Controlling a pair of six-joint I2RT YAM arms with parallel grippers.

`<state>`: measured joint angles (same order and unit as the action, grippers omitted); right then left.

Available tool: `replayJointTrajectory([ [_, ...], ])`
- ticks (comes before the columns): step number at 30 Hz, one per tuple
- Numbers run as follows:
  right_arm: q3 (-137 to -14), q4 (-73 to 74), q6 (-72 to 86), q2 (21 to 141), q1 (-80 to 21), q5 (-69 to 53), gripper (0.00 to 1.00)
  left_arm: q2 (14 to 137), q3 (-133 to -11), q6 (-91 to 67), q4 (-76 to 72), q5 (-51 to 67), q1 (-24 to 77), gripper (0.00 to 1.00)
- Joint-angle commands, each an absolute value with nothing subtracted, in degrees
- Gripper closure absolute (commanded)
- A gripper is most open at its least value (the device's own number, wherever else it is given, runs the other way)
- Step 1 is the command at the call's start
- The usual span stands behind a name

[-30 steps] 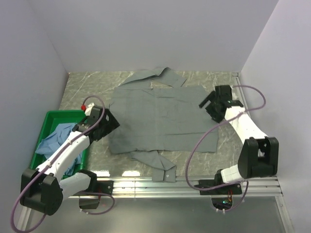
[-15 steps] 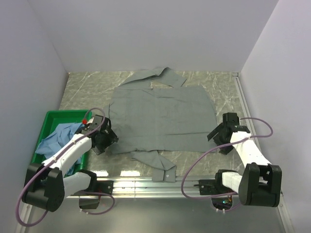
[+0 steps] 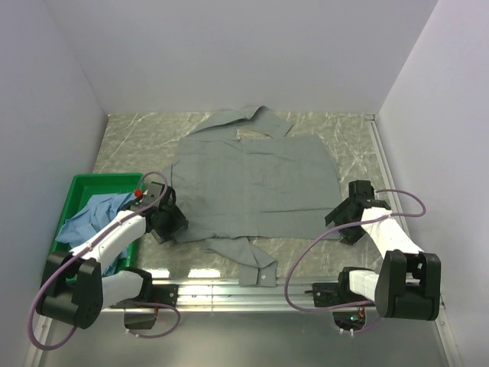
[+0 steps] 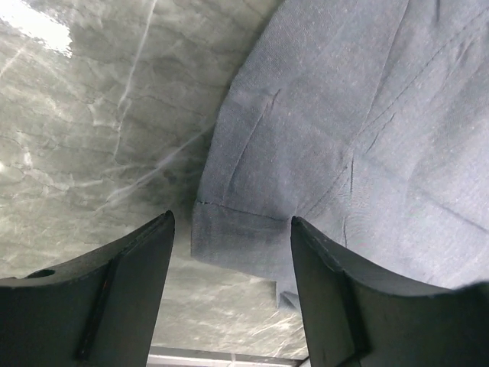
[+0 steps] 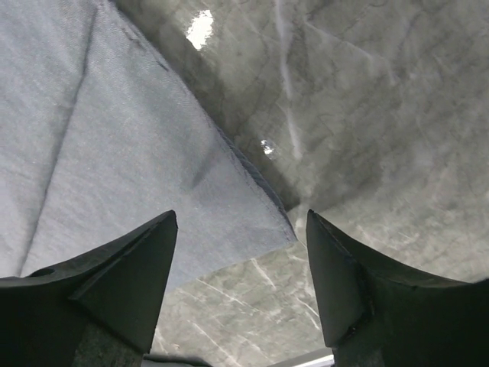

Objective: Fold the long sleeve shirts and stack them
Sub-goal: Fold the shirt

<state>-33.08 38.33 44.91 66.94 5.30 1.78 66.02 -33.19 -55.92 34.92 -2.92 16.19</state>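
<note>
A grey-green long sleeve shirt (image 3: 256, 187) lies spread flat on the marble table. One sleeve (image 3: 250, 258) trails toward the near edge. My left gripper (image 3: 170, 223) is low at its near-left hem corner. In the left wrist view that corner (image 4: 244, 237) sits between the open fingers of the left gripper (image 4: 231, 218), untouched on both sides. My right gripper (image 3: 336, 218) is low at the near-right corner. The right wrist view shows this corner (image 5: 252, 222) inside the right gripper (image 5: 241, 214), also open and not pinching. A light blue shirt (image 3: 88, 220) lies crumpled in the bin.
The green plastic bin (image 3: 76, 187) stands at the near left, just beside the left arm. Walls close in the table on the left, back and right. A metal rail (image 3: 306, 284) runs along the near edge. Bare marble (image 5: 367, 115) shows right of the shirt.
Both arms have come down from the shirt's sides toward me, to its near corners. Both pairs of jaws have narrowed somewhat around the cloth corners.
</note>
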Motion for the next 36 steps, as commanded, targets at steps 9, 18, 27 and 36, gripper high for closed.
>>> replayJointTrajectory([
  [9, -30.8, 34.7, 45.6, 67.9, 5.6, 0.2, 0.4, 67.1, -31.6, -53.6, 32.0, 1.2, 15.9, 0.37],
  [18, -32.4, 36.5, 44.5, 66.9, 5.6, 0.7, 0.88, 65.8, -32.8, -52.9, 33.6, 0.5, 16.0, 0.77],
  [27, -38.2, 44.1, 40.1, 64.9, 5.6, 4.7, 1.0, 61.5, -38.4, -51.8, 42.5, -2.5, 16.0, 0.99],
  [36, -46.9, 51.4, 36.7, 62.0, 5.6, 6.1, 1.0, 59.9, -46.2, -48.9, 51.8, -4.7, 15.7, 0.94],
])
